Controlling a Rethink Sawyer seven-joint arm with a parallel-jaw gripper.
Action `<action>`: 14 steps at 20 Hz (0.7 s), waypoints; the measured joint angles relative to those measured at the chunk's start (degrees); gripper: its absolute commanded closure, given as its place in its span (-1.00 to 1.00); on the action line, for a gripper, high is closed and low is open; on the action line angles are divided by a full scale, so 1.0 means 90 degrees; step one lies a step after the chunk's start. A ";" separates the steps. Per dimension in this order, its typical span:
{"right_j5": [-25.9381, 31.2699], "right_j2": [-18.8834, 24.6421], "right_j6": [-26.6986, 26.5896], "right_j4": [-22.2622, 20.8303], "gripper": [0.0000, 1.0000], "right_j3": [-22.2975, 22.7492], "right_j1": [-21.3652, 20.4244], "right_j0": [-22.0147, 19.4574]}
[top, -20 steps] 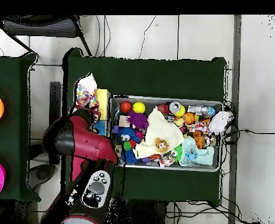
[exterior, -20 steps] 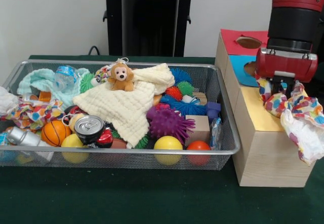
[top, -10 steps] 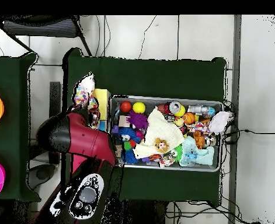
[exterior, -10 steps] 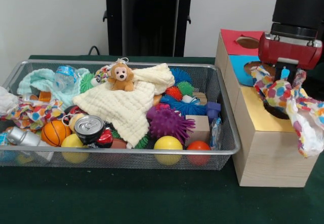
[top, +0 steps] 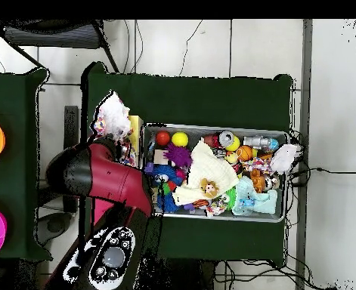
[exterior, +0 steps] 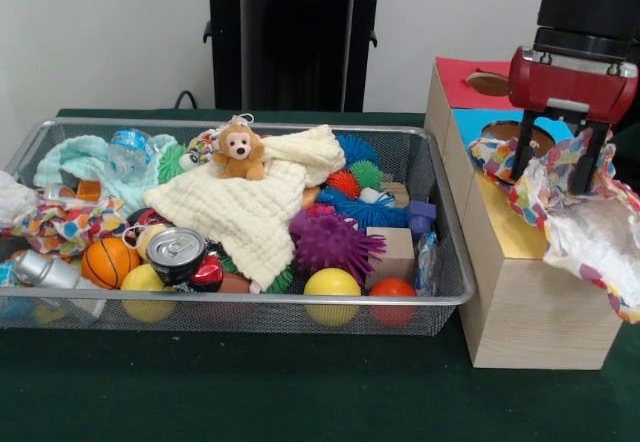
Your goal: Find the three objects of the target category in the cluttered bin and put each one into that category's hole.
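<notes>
Left end of bin: dotted cloth (exterior: 62, 224) draped over the toys against the mesh wall, beside a mint-green cloth (exterior: 82, 159)
Bin (exterior: 440, 302): silver mesh, crowded; cream waffle cloth (exterior: 250, 207) across the middle, plush monkey (exterior: 239, 152) on top
Yellow-topped box (exterior: 510, 232): its hole hidden behind cloth
Gripper (exterior: 556, 170): above that box, jaws spread, second dotted cloth (exterior: 590, 232) bunched around the fingers and spilling over the box's right edge
</notes>
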 measured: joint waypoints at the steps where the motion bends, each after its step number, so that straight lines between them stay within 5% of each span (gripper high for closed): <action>1: 0.0000 0.0000 0.0000 0.0000 -1.00 0.0001 0.0001 0.0000; 14: 0.0123 0.0000 0.0000 -0.0003 -1.00 0.0000 -0.0014 0.0000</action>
